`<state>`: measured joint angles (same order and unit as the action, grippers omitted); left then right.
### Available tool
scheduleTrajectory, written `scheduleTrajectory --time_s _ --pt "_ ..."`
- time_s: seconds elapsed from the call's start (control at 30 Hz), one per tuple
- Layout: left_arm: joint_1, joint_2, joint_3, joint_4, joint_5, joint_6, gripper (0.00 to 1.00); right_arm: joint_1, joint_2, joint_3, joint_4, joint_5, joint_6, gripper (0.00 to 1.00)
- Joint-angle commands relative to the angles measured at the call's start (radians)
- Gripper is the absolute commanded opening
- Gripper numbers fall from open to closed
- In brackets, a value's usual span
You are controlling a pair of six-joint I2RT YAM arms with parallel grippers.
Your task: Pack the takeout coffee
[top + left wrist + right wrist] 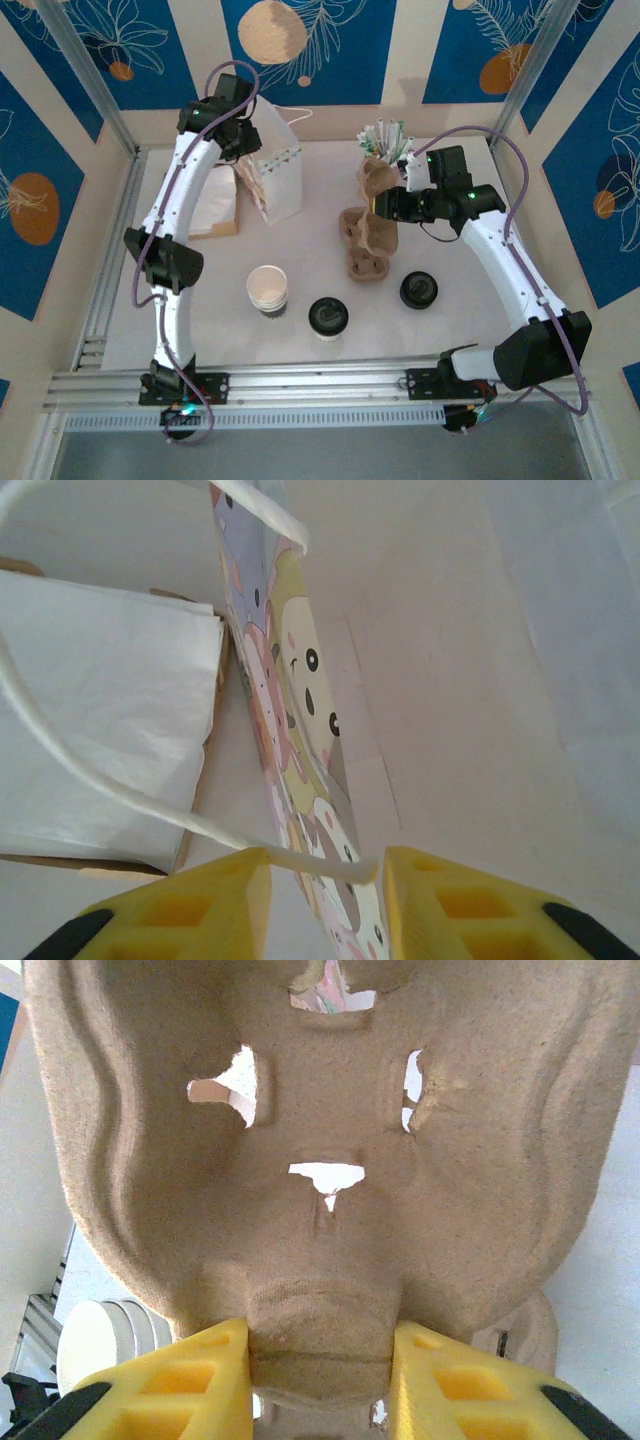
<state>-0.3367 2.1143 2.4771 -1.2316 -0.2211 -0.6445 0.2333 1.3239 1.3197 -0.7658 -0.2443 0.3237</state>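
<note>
At the table's near middle: the takeout coffee (327, 317) stands upright with its black sip lid on. It is between the stack of lidless cups (267, 288) and a loose black lid (418, 290) and touches neither.
Left gripper (325, 880): the jaws stand apart at the mouth of the printed paper bag (280, 180). The bag's white cord handle (100, 770) and upper edge cross the gap, and no pinch is seen.
Right gripper (320, 1380): pressed together on the edge rib of a moulded pulp cup carrier (320, 1160), held near the stack of further carriers (365, 250).
Weight: the contents are not visible. Judged light if empty, and liable to slosh if filled.
Wall: thin paper, judged easy to dent. A hard squeeze could buckle it or lift the lid.
Lid: smooth plastic, apparently press-fit. Judged a poor hold, slippery and likely to pop off under load.
Hold point: the cup wall just under the lid rim, with the fingers across the width and a moderate squeeze. Keep it upright throughout.
Clearance: both neighbours stand near, so a straight-down approach looks safest.
</note>
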Motion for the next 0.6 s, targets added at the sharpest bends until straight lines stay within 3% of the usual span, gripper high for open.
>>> scheduleTrajectory --time_s 0.0,0.1,0.27,0.57 --pt "0.011 0.022 0.029 -0.011 0.013 0.014 0.31 -0.003 -0.023 -0.007 0.011 -0.040 0.017 0.34" --pt "0.011 0.032 0.031 -0.006 0.036 0.017 0.24 0.000 -0.029 -0.007 0.006 -0.046 0.019 0.34" --pt "0.010 0.028 0.030 -0.018 0.072 0.020 0.00 0.002 -0.041 0.002 -0.008 -0.047 0.019 0.34" --pt "-0.066 -0.076 -0.001 -0.083 0.085 0.020 0.00 0.019 -0.089 0.043 -0.033 -0.069 0.040 0.34"
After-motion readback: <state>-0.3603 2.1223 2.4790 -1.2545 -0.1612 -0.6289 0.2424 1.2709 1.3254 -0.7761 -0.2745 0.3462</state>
